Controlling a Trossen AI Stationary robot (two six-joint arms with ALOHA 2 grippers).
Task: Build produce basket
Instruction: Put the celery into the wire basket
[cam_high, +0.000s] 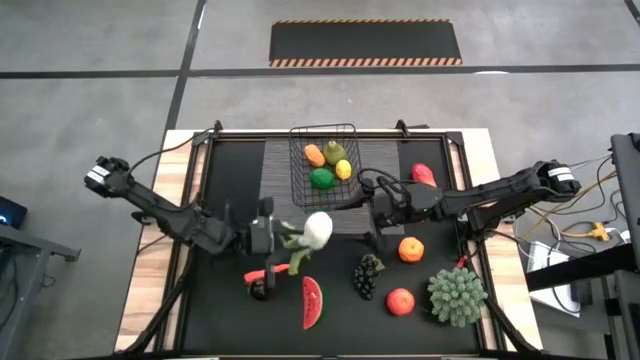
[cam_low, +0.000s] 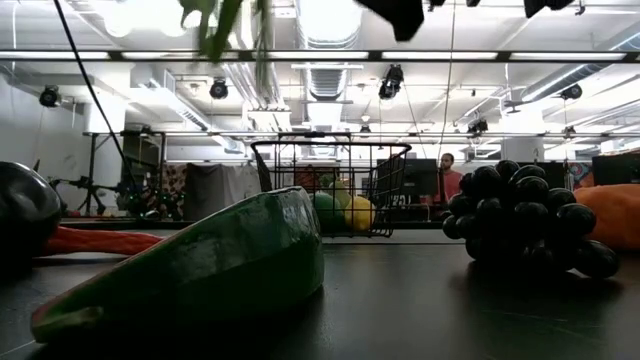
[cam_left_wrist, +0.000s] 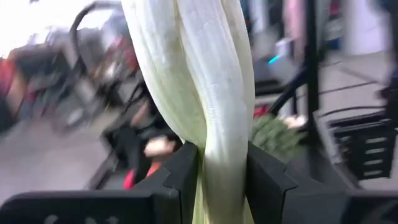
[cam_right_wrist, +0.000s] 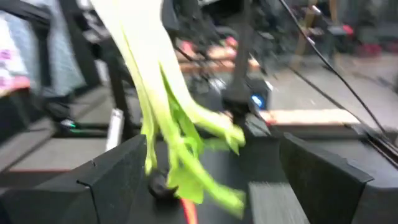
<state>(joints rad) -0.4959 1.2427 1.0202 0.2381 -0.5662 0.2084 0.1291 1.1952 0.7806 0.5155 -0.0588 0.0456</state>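
Four pieces of toy produce already sit in the black wire-mesh basket (cam_high: 325, 160) at the table's far middle: I count an orange carrot-like piece (cam_high: 314, 155), an olive-green fruit (cam_high: 333, 151), a yellow lemon (cam_high: 344, 169) and a green lime (cam_high: 321, 179). Nearer me, my left gripper (cam_high: 275, 240) is clamped on the pale white-and-green leek (cam_high: 312, 232); the left wrist view shows its stalk (cam_left_wrist: 205, 93) pinched between both fingers. My right gripper (cam_high: 380, 215) hangs just beyond the leek's white end with its fingers spread wide, nothing between them. Loose on the black mat lie a striped watermelon slice (cam_high: 312, 302), dark grapes (cam_high: 367, 276), an orange (cam_high: 410, 249), a red apple (cam_high: 401, 301) and a spiky green plant (cam_high: 457, 295).
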